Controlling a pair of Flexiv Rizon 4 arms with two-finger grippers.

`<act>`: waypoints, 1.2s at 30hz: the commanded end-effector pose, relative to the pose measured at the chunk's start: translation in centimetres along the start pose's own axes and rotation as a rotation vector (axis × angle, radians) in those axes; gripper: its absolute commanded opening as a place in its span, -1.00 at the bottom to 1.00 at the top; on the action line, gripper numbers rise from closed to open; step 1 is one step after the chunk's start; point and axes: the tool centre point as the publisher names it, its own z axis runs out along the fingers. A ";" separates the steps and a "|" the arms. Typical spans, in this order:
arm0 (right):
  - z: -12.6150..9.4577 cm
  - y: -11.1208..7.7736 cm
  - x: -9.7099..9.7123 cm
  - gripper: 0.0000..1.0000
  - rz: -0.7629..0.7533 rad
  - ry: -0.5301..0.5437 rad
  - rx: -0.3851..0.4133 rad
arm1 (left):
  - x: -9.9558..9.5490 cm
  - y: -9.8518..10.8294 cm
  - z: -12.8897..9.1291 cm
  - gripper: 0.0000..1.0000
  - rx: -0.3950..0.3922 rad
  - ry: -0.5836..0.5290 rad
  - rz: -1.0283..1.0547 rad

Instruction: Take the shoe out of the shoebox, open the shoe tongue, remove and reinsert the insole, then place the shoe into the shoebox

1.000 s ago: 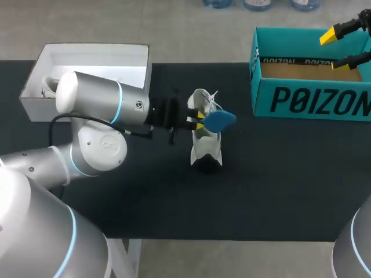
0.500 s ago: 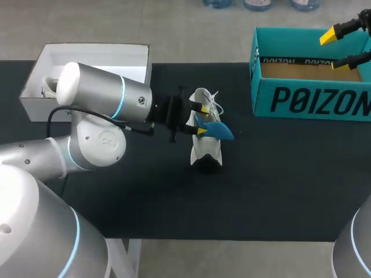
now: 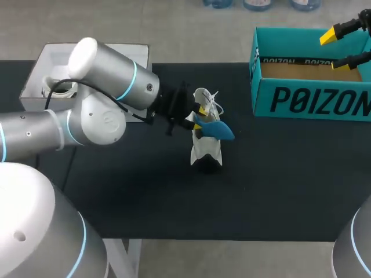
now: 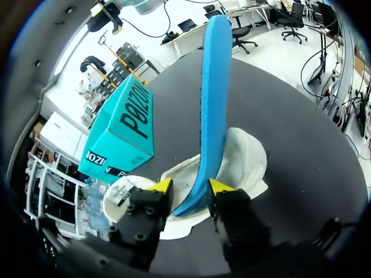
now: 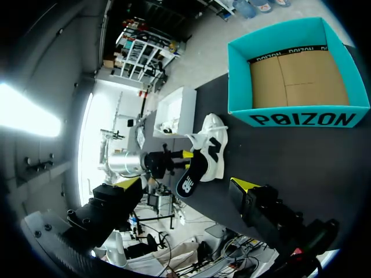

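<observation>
Pinching a thin blue insole (image 4: 211, 104), left tool (image 4: 191, 186) sits beside white shoe (image 4: 246, 162).

Bright, even overhead light falls on the black table (image 3: 278, 185), whose matte top reads dark and uniform; shadows are hard to make out on it. The left arm (image 3: 110, 81) carries soft white highlights along its silver casing. The shoebox (image 3: 313, 101) is evenly lit inside and out, and the blue insole (image 4: 214, 87) shows vivid. In the right wrist view, a white patch of light beyond the table burns out.
</observation>
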 end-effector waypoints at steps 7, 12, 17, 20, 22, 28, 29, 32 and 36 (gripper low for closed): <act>0.0 -0.1 0.0 1.00 0.001 -0.002 -0.001 | -0.4 -0.3 0.5 -1.00 -0.157 0.164 0.021; 0.0 -0.1 0.0 1.00 0.001 -0.002 -0.001 | 0.0 -0.6 -0.3 -1.00 -0.148 0.150 0.019; 0.0 -0.1 0.0 1.00 0.001 -0.002 -0.001 | -0.1 -2.2 -1.7 -1.00 -0.030 0.072 -0.037; 0.0 -0.1 0.0 1.00 0.001 -0.002 -0.001 | 0.0 -3.3 -2.3 -1.00 0.025 0.062 -0.065; 0.0 -0.1 0.0 1.00 0.001 -0.002 -0.001 | 0.3 -4.0 -2.8 -1.00 0.064 0.062 -0.094; 0.0 -0.1 0.0 1.00 0.001 -0.002 -0.001 | 0.6 -4.8 -3.5 -1.00 0.089 -0.002 -0.135; 0.0 -0.1 0.0 1.00 0.001 -0.002 -0.001 | 0.6 -4.7 -3.5 -1.00 0.108 -0.011 -0.156; 0.0 -0.1 0.0 1.00 0.001 -0.002 -0.001 | 1.0 -4.7 -2.9 -1.00 0.141 -0.030 -0.192; 0.0 -0.1 0.0 1.00 0.001 -0.002 -0.001 | 1.5 -4.5 -2.1 -1.00 0.171 -0.046 -0.232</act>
